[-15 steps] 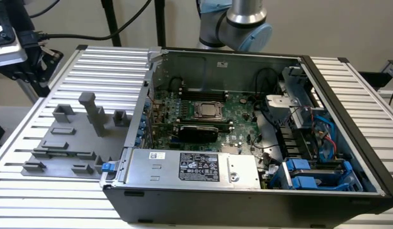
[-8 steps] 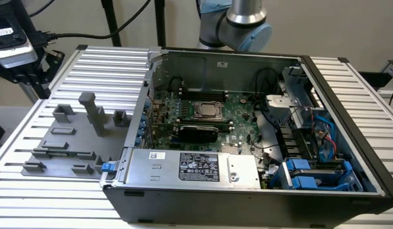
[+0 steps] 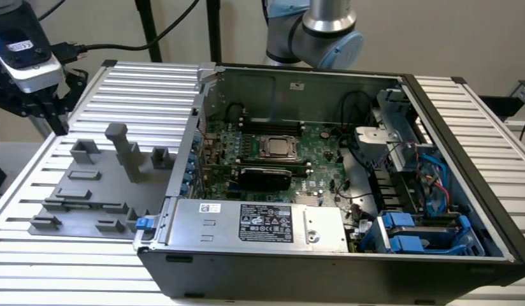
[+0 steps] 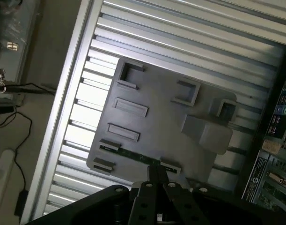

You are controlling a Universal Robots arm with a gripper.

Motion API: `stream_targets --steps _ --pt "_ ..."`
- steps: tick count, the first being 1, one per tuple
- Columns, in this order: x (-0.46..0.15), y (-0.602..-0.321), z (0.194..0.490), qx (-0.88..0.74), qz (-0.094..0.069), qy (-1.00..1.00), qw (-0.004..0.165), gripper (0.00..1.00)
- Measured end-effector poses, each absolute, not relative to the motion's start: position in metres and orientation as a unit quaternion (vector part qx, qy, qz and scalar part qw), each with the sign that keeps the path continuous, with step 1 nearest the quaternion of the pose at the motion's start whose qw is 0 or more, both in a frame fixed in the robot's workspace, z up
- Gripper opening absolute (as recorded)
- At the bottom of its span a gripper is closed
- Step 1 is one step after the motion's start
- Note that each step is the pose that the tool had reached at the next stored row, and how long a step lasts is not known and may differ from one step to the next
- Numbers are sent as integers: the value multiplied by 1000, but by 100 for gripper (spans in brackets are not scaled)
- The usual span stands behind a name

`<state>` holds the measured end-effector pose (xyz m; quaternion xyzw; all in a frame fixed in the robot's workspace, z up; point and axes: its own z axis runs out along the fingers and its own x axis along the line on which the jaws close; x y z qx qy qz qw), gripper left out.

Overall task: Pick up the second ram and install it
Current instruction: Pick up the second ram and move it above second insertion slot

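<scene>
The second ram point(image 4: 133, 155) is a thin green stick lying flat between two small holders on the gray fixture plate point(image 4: 157, 117). In the exterior view it shows as a dark strip point(image 3: 76, 204) near the fixture's front. My gripper point(image 3: 56, 121) hangs well above the far left end of the fixture point(image 3: 92, 191), clear of everything. In the wrist view, its two black fingers point(image 4: 157, 174) are pressed together with nothing between them, just short of the ram's right end.
An open computer case point(image 3: 466, 159) fills the exterior view's right, with the motherboard point(image 3: 271, 150) and its long black slots point(image 3: 275, 120) inside. Gray upright blocks point(image 3: 122, 150) rise from the fixture. The ribbed aluminium table point(image 3: 76, 255) runs underneath, and cables point(image 4: 11, 117) lie off its edge.
</scene>
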<state>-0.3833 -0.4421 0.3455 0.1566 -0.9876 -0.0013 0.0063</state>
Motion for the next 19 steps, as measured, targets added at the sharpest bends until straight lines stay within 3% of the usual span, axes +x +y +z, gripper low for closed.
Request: stream_targets --steps 19 --pt "-383 -442 330 324 0 -946 6 11"
